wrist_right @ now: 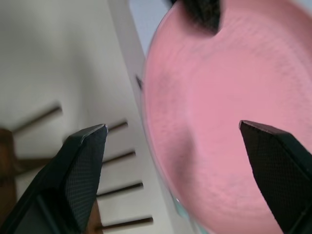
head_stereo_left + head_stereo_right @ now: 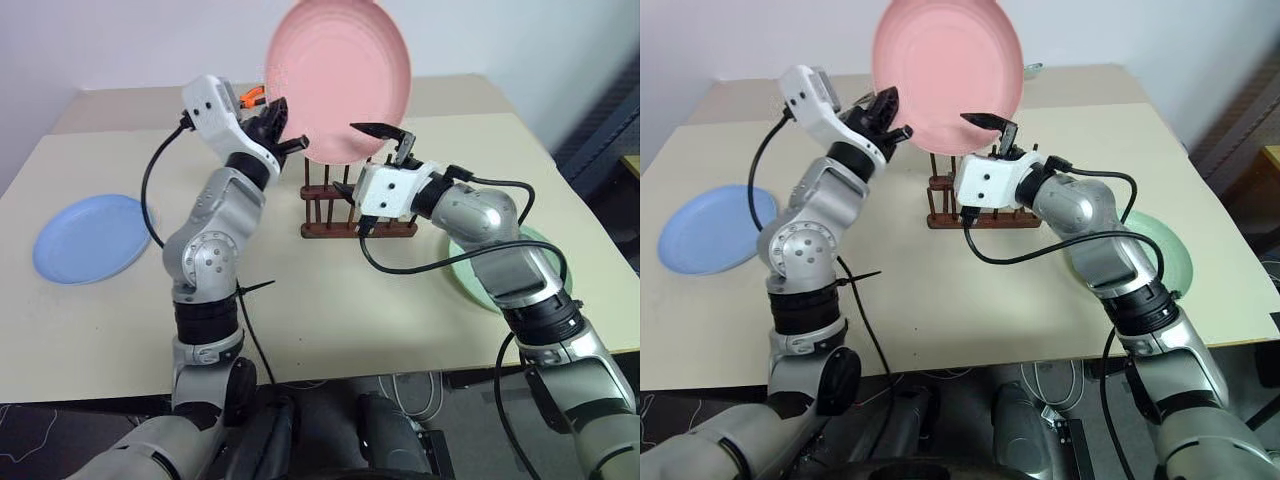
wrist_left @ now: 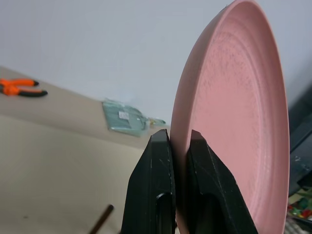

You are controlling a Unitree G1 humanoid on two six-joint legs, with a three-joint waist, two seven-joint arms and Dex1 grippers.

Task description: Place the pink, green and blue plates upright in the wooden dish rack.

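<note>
My left gripper pinches the pink plate at its rim, seven o'clock, upright above the wooden dish rack. Right gripper gapes empty. Plate appears light, stiff, slick; grip the rim.

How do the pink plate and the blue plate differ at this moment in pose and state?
The pink plate is held up on edge above the wooden dish rack; the blue plate lies flat on the table. The left gripper is shut on the pink plate's rim; nothing touches the blue plate. Both are round, rimmed and look alike in size.
</note>
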